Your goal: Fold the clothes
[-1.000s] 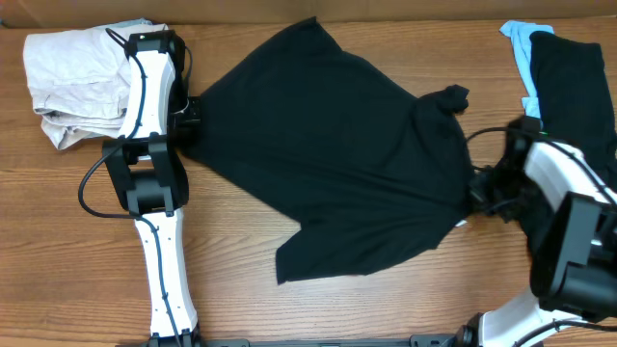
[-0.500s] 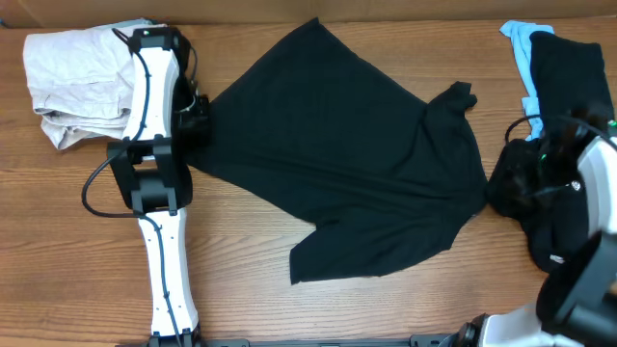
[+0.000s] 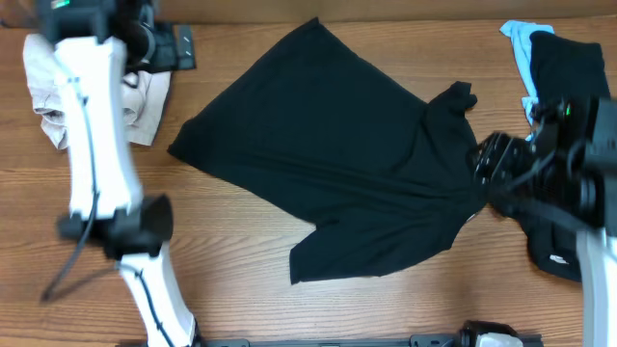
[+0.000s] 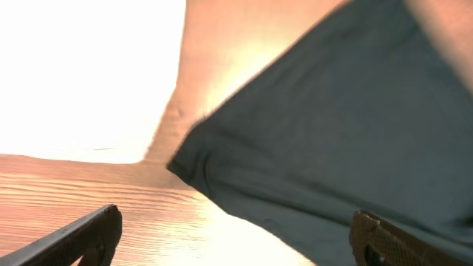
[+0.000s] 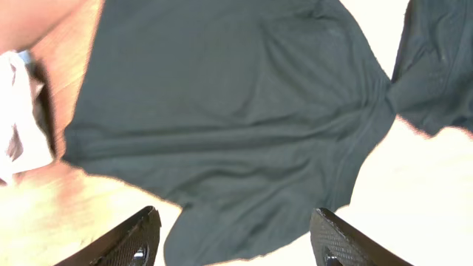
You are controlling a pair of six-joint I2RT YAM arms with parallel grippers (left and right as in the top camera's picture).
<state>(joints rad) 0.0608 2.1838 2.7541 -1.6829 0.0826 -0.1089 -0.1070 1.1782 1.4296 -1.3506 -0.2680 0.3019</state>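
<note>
Black T-shirt (image 3: 357, 154) spread mid-table; beige garment (image 3: 147, 101) partly under left arm (image 3: 92, 125); left fingers (image 4: 81, 233), right fingers (image 5: 122, 240) released, empty.

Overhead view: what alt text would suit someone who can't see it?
A black fabric T-shirt lies spread out on a brown wooden table, between a white left robot arm and a white right robot arm. A crumpled pale beige garment sits top left; black and light-blue clothes are heaped top right.
</note>
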